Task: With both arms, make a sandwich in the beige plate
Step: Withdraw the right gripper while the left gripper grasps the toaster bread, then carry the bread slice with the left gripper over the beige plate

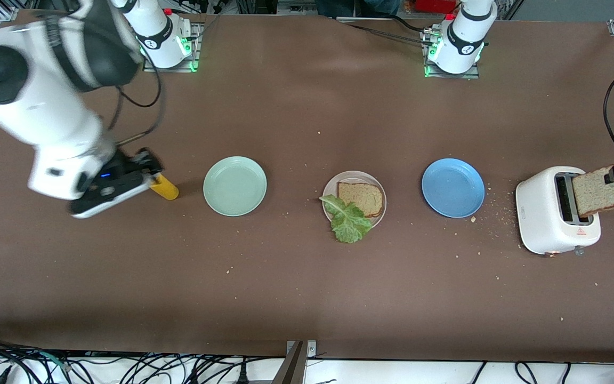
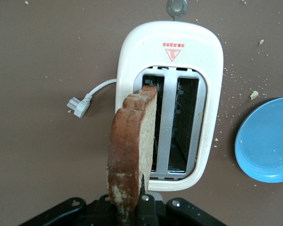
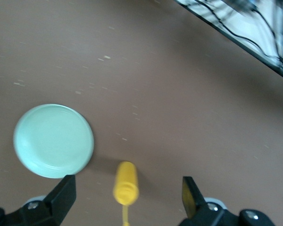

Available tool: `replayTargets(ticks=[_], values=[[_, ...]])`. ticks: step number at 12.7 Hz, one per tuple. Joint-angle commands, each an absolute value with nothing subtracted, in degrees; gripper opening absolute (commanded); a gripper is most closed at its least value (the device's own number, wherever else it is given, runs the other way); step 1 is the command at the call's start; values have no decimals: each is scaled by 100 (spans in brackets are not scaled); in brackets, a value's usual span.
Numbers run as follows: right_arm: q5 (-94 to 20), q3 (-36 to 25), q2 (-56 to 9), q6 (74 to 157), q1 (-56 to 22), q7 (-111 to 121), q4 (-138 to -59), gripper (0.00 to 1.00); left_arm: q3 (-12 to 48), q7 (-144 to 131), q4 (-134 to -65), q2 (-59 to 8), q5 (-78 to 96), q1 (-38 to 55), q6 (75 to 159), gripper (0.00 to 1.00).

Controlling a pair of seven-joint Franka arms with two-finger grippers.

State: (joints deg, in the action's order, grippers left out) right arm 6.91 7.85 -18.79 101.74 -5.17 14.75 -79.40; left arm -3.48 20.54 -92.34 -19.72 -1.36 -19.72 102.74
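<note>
Landmark: the beige plate (image 1: 354, 205), at the middle of the brown table (image 1: 307, 293).

Nearest the front camera is a broad bare strip of table between the plate and the table's edge, dotted only with crumbs. Next comes one lettuce leaf (image 1: 347, 218), lying half on the beige plate and hanging over its rim on the camera side. On the plate lies one toast slice (image 1: 361, 198), flat, with the leaf touching its corner.

Three plates stand in a row, well apart: the beige one, a mint-green plate (image 1: 235, 186) toward the right arm's end and a blue plate (image 1: 453, 188) toward the left arm's end.

Past the blue plate stands one white toaster (image 1: 555, 217) with two slots and a red triangle warning mark with small red writing too fine to read; its white plug (image 2: 77, 106) lies loose on the table.

The left gripper (image 2: 132, 207) hangs over the toaster, fingers clamped on a second toast slice (image 1: 598, 191) held on edge above a slot.

The right gripper (image 3: 127, 197) hovers over one yellow squeeze bottle (image 1: 164, 187) that stands upright beside the mint-green plate, fingers wide apart either side of it.

Farther from the camera, open table runs to the two arm bases.
</note>
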Motion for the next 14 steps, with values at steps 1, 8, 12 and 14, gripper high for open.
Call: replayTargets(ticks=[1, 8, 12, 14], values=[[598, 398, -1907, 10186, -255, 1591, -7998, 100, -299, 2144, -8686, -2074, 59, -2065, 9837, 0], [-571, -44, -1987, 10310, 211, 449, -8103, 99, -237, 2232, -7998, -2153, 2589, -1707, 8035, 0], [6, -35, -1758, 10222, 281, 202, -8218, 99, -71, 2897, -7954, -2924, 3531, -784, 7954, 0], [9, -44, -1784, 9968, 255, 141, -8209, 99, -70, 3085, -7945, -3321, 4049, -467, 7954, 0]])
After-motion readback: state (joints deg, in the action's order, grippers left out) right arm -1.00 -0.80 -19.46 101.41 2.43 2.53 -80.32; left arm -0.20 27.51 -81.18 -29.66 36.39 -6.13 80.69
